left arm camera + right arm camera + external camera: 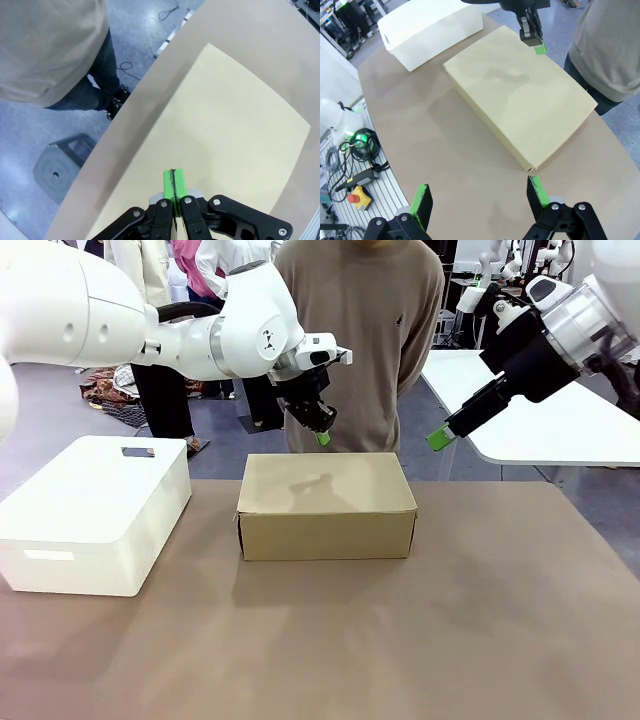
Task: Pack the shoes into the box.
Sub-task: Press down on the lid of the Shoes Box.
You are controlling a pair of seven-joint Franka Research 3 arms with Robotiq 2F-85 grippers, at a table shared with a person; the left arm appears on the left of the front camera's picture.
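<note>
Frame left, a white plastic box (95, 510) sits on the brown bench (400, 640). At centre, the closed cardboard shoebox (327, 505). Above its far edge, the left tool (174, 183), pads together. Upper right, the right tool (479, 197), fingers spread; cables (355, 145) lower left in its wrist view.

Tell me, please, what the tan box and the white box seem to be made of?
Tan box: likely cardboard, matte, with sharp folded edges and a flat lid. White box: probably plastic, smooth with a faint sheen, rounded corners and a moulded handle slot.
</note>
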